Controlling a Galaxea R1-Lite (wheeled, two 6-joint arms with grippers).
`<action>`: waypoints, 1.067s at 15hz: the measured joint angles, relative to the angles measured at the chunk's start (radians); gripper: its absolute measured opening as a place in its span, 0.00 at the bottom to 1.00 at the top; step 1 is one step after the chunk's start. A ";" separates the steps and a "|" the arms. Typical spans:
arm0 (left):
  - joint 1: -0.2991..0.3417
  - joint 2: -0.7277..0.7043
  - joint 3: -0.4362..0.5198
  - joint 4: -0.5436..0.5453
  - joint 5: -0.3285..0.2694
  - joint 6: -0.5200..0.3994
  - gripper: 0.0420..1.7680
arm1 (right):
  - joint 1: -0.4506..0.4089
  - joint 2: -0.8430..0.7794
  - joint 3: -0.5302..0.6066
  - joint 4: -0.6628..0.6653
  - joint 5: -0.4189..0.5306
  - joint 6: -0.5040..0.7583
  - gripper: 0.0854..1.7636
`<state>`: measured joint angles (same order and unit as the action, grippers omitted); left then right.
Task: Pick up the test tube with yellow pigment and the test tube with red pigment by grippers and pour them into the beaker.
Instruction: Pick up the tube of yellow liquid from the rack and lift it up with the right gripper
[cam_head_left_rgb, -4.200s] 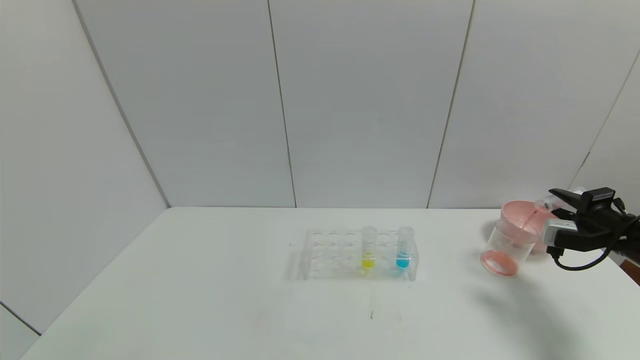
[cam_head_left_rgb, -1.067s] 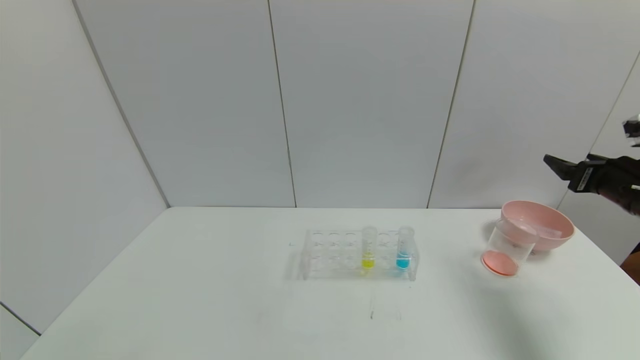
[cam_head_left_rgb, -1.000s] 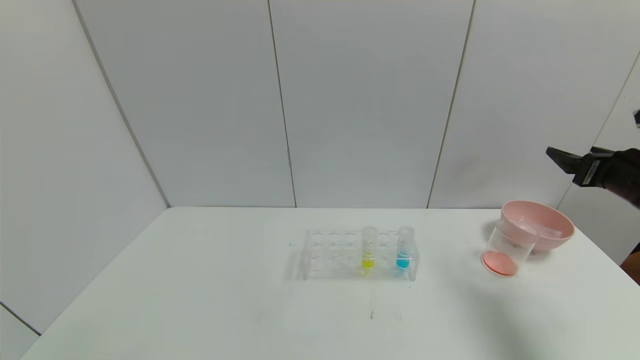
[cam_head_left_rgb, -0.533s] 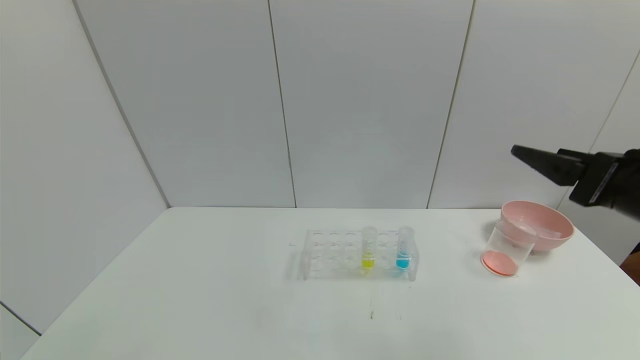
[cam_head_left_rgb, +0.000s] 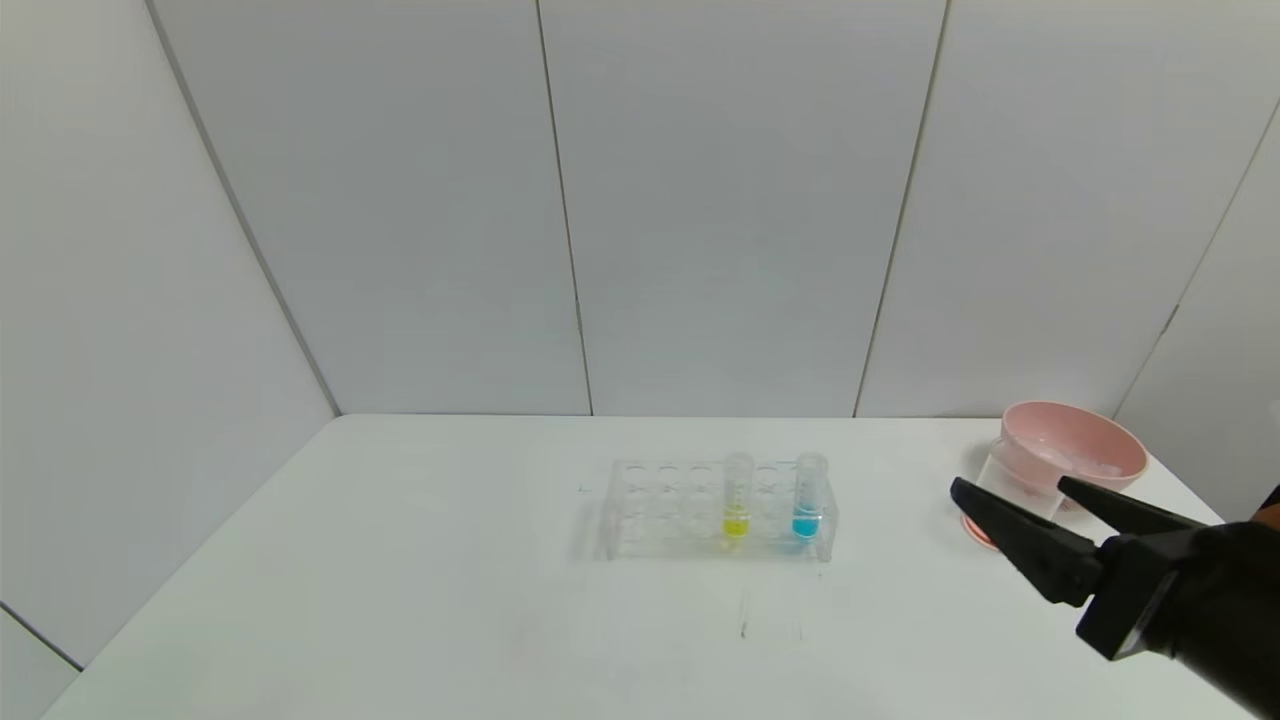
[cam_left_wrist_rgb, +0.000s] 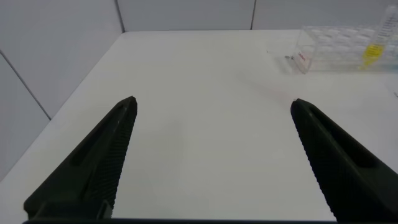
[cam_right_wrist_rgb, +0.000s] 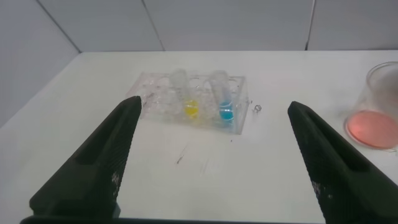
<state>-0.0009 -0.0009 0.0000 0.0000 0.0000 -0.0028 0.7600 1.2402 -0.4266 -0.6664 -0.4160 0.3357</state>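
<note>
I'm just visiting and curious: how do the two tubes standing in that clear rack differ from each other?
The test tube with yellow pigment holds yellow liquid; the blue tube holds blue. In the head view the yellow one stands nearer the middle of the rack, the blue one near its right end. Both are clear, upright, similar in size, and only filled at the bottom.

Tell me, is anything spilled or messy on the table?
Nothing is spilled. The yellow tube and blue tube stand upright in the clear rack. The beaker holds red liquid. One oddity: an empty tube lies inside the pink bowl, not in the rack.
</note>
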 joint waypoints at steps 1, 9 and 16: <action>0.000 0.000 0.000 0.000 0.000 0.000 1.00 | 0.029 0.022 0.013 -0.027 -0.002 0.001 0.95; 0.000 0.000 0.000 0.000 0.000 0.000 1.00 | 0.204 0.356 0.018 -0.259 -0.113 0.002 0.96; 0.000 0.000 0.000 0.000 0.000 0.000 1.00 | 0.142 0.689 -0.225 -0.327 -0.130 -0.025 0.96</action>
<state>-0.0009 -0.0009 0.0000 0.0000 0.0000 -0.0028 0.9023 1.9291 -0.6517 -0.9930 -0.5464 0.3104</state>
